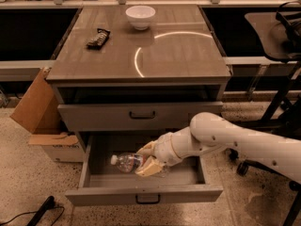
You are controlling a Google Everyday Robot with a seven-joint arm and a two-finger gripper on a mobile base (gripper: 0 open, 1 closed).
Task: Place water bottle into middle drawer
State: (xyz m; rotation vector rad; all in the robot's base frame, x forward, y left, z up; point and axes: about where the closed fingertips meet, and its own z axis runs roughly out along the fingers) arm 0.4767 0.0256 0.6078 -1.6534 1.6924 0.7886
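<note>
Middle drawer [188, 193] stands pulled out so I can reach in from above. My gripper [146, 160], low inside it, clamps the water bottle [124, 162] near its base, the bottle turned sideways to suit the shallow space.

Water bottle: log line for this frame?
phase: place | claw: shut on water bottle, inside open middle drawer | pose: horizontal, cap pointing left | release: not yet

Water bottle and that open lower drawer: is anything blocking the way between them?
Nothing visible does. The hand grips the water bottle inside the open middle drawer, lying on its side, and no other item shows in that drawer.
</note>
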